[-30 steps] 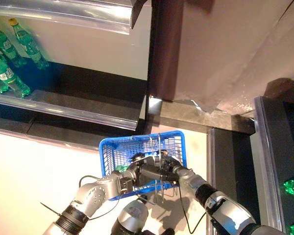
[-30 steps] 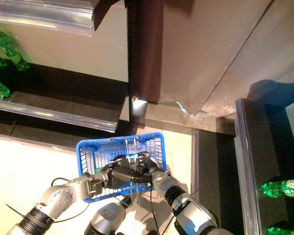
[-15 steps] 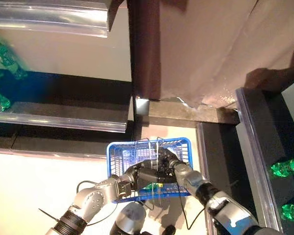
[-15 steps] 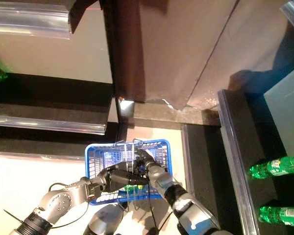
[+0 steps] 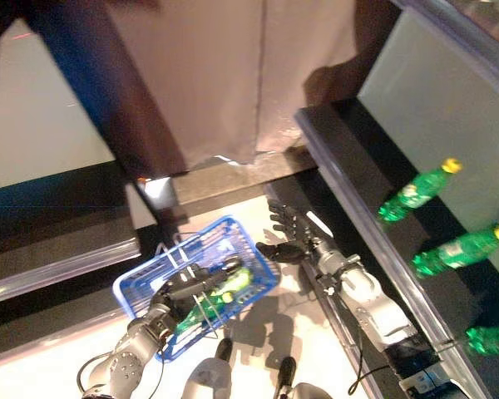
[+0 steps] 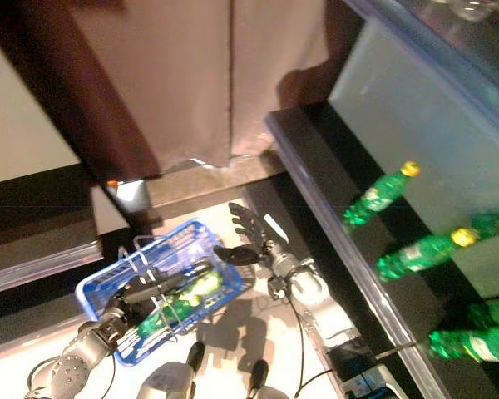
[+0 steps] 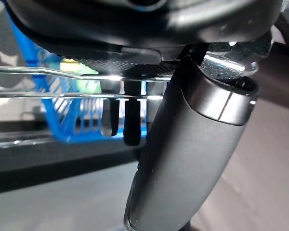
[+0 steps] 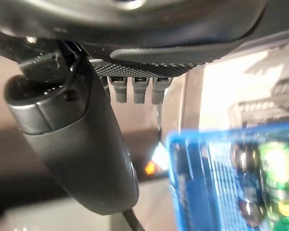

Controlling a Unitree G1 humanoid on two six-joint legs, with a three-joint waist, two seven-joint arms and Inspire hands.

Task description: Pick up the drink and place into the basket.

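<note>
Compared with half a second ago, the right hand (image 5: 293, 237) is pulling clear of the basket (image 5: 141, 287), fingers spread and empty. Head views: the drink (image 5: 212, 298) is lying inside, so placing looks done. Left hand (image 5: 179, 289) is curling round the wire handle (image 7: 48, 82). Wrist views are mostly blocked by thumbs, hiding most of the bottle. Next is probably keeping hold of the basket while the right hand goes back toward the shelf.
</note>
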